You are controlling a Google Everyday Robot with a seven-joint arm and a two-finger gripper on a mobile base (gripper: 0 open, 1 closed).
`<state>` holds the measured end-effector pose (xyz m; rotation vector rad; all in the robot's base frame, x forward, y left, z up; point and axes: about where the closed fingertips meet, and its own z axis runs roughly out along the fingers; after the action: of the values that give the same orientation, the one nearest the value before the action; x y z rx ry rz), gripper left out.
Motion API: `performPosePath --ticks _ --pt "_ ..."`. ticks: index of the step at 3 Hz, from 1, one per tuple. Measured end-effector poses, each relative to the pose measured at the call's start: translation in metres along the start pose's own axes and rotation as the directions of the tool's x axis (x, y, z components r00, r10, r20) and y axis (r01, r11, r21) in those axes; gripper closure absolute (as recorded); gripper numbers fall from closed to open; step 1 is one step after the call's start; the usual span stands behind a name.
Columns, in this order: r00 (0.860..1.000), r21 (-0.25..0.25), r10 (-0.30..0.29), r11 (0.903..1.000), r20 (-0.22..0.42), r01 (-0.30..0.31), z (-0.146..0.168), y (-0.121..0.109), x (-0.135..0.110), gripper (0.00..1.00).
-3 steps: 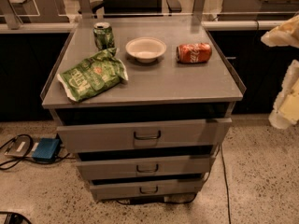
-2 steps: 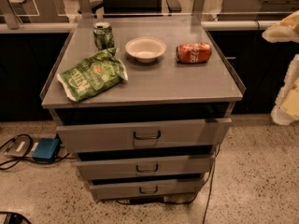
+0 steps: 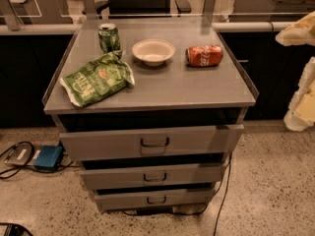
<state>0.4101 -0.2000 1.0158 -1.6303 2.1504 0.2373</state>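
Note:
At the right edge of the camera view my gripper (image 3: pixel 297 32) hangs as a pale shape, well above the cabinet top and just off its right side. More of the pale arm (image 3: pixel 302 101) shows below it. Nothing is seen in its hold. Closest to it is a red soda can (image 3: pixel 204 55) lying on its side at the back right of the grey cabinet top (image 3: pixel 172 90). A white bowl (image 3: pixel 153 51) stands in the back middle, and a green can (image 3: pixel 109 37) stands upright at the back left. In front of that can lies a green chip bag (image 3: pixel 97 79).
The cabinet has three drawers (image 3: pixel 155 142), the top one pulled slightly out at the right. A blue box (image 3: pixel 47 157) and cables lie on the speckled floor at left. A cable (image 3: pixel 222 195) runs down the right side. Dark counters and a rail stand behind.
The pale arm at the right edge has shifted slightly upward. The objects on the cabinet top have not moved.

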Motion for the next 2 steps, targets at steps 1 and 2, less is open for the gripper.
performPosePath --ticks 1,2 --pt "1.000 0.000 0.000 1.0000 0.000 0.000 -0.0026 -0.0004 -0.0013 0.00" --pt "1.000 0.000 0.000 1.0000 0.000 0.000 -0.0094 -0.0013 -0.0046 0.00"
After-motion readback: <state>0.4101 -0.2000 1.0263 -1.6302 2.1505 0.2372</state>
